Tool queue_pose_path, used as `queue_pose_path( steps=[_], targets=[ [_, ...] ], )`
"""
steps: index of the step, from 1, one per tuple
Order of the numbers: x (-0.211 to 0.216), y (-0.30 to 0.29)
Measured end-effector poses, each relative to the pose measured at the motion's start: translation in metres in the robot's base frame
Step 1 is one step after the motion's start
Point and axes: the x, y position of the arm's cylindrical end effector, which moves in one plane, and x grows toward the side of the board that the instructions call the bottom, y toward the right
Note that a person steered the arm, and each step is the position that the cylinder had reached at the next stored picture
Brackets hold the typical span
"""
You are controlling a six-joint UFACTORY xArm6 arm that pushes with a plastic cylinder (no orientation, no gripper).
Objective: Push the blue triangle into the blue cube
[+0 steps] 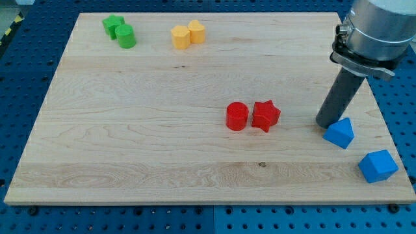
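Lower right of frame: my tip (323,123) on the board, just at upper-left edge of the blue triangle (340,132), touching or nearly so, can't tell which. No fingers on this rig, only a plain rod, so nothing to open or close. Blue cube (377,165) sits near lower right corner of the wooden board (130,156), down-right of the triangle, small gap between them. Step in hand, as I judge: contact made/about made, push stage starting. Next move needs a drive toward lower right, line through triangle's middle to the cube; off-centre and the wedge prob. spins or slips aside. Cube close to board edge, so go gentle. Elsewhere: red cylinder (236,116) & red star (265,116) mid-frame, green pair (119,31) upper left, yellow pair (188,34) top centre, all well apart from the path.
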Motion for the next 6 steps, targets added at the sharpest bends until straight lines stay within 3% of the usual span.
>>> queue_pose_path(
  steps=[6],
  targets=[
    [0.025, 0.043]
  ],
)
